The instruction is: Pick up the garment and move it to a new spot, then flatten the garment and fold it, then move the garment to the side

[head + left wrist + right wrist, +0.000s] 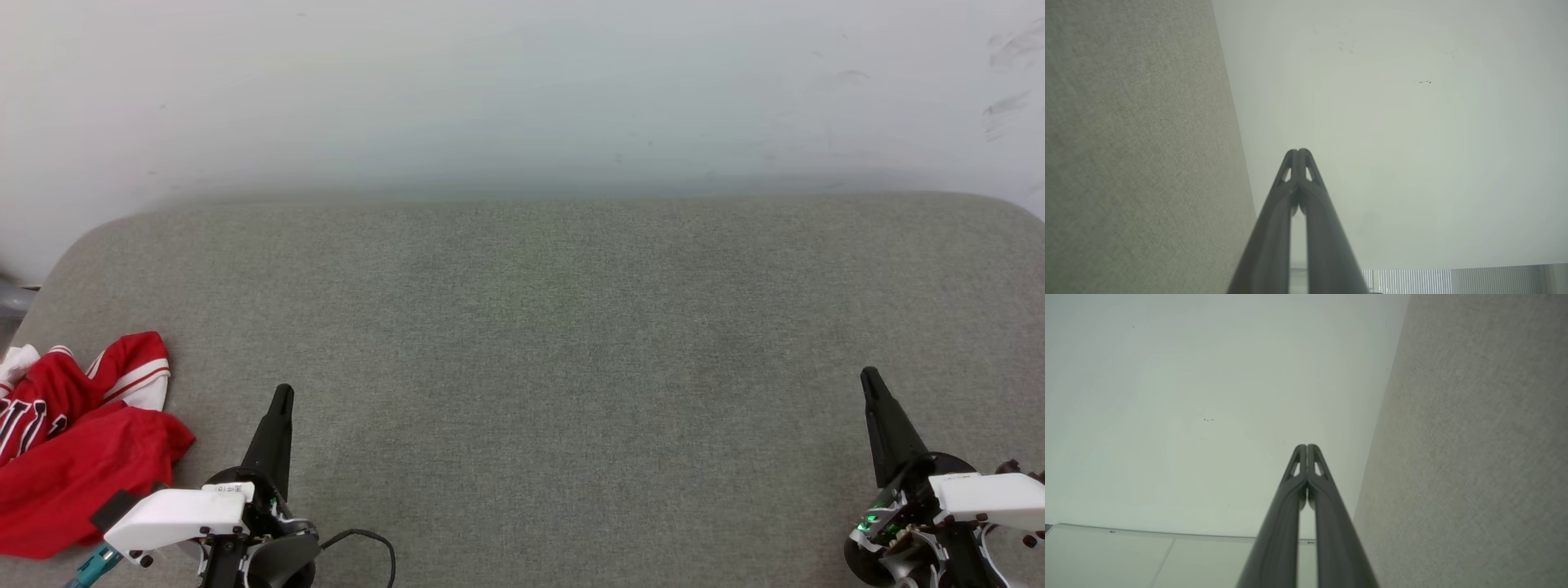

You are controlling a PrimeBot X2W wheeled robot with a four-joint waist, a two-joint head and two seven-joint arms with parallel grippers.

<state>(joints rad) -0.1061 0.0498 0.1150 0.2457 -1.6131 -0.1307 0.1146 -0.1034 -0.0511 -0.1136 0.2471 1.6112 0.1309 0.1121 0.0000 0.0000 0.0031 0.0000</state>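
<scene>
The garment (77, 457), a red jersey with white sleeves and striped trim, lies crumpled at the near left corner of the grey fabric surface (539, 327). Part of its white lettering shows at the left edge. My left gripper (282, 394) hovers just right of the garment, shut and empty, fingertips pointing away from me. In the left wrist view the left gripper (1298, 152) has its tips pressed together against the pale wall. My right gripper (869, 374) is shut and empty at the near right, far from the garment. The right wrist view shows the right gripper (1307, 446) closed tip to tip.
A white wall (522, 90) rises behind the grey surface, with a few dark scuffs at the upper right. The surface has rounded far corners. A black cable (367, 541) loops beside my left wrist. A grey pipe-like object (12, 300) sits past the left edge.
</scene>
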